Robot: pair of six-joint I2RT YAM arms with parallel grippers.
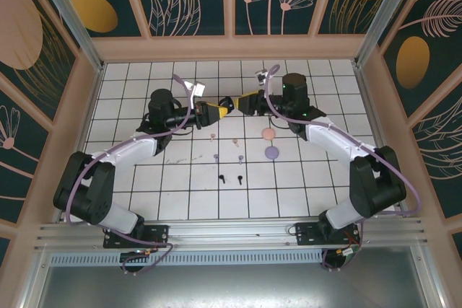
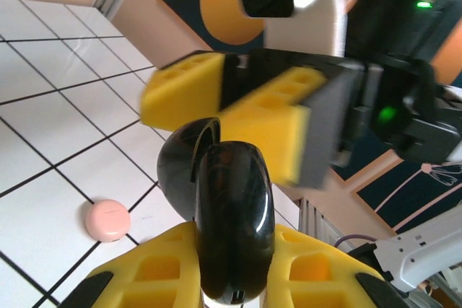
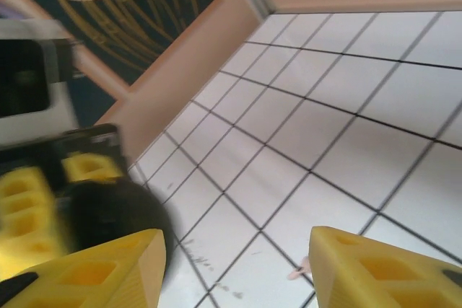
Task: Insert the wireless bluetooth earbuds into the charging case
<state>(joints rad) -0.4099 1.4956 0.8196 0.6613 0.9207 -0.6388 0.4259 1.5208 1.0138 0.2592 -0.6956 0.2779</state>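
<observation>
Along the left edge of the white gridded tabletop point(image 1: 123, 84) the tiles run bare up to the peach wall rail point(image 1: 92, 117), leaving open room beside the bent left arm point(image 1: 130, 153). Near the middle, toward the far side, the left pincer point(image 1: 214, 111) is clamped on the glossy black charging case point(image 1: 225, 104), held above the tiles. In the left wrist view the case point(image 2: 232, 229) stands between that pincer's yellow fingers point(image 2: 162, 268), with its lid point(image 2: 177, 167) swung open behind. Nearer the arm bases, the earbuds lie loose on the tabletop in three pairs: pink earbuds point(image 1: 212, 135), purple earbuds point(image 1: 216, 156) and black earbuds point(image 1: 223, 177), all apart from the case and with free tiles around them. Facing the case from the right, the right pincer point(image 1: 240, 102) has its fingers spread apart with nothing between them; in its own view marked tile and a small pink shape show in the gap between its fingers point(image 3: 382, 268). A pink disc point(image 1: 268, 134) and a purple disc point(image 1: 271, 153) lie just right of the buds, beside the right arm point(image 1: 325, 135), and more clear tiles reach the right rail point(image 1: 367, 106). The case is a dark blur point(image 3: 119, 214) in the right wrist view. Whether the right pincer touches the case or its lid I cannot tell. The small pink shape point(image 3: 297, 273) at the bottom edge there is too cut off to name.
</observation>
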